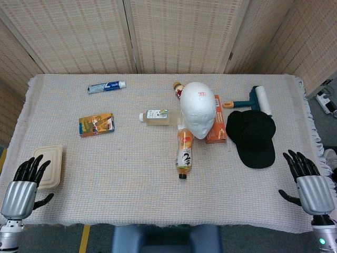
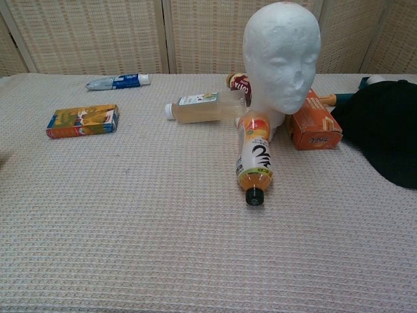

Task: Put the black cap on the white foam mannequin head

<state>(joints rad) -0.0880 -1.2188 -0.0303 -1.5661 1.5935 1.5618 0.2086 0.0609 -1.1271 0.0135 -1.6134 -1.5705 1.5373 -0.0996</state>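
**Cap on counter, both hands idle**

Black fabric cap (image 1: pixel 251 138) lies flat on cloth-covered counter (image 1: pixel 121 174), right of white foam mannequin head (image 1: pixel 197 109), w/ orange carton (image 1: pixel 217 126) btwn them. Head stands upright, bare. Left hand (image 1: pixel 23 184) & right hand (image 1: pixel 308 182) at near corners, fingers apart, holding nothing, well apart from cap.

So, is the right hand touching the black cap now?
Apart. The head view shows bare tablecloth between the right hand and the black cap.

Each robot hand (image 1: pixel 30 176) has black fingers, silver body.
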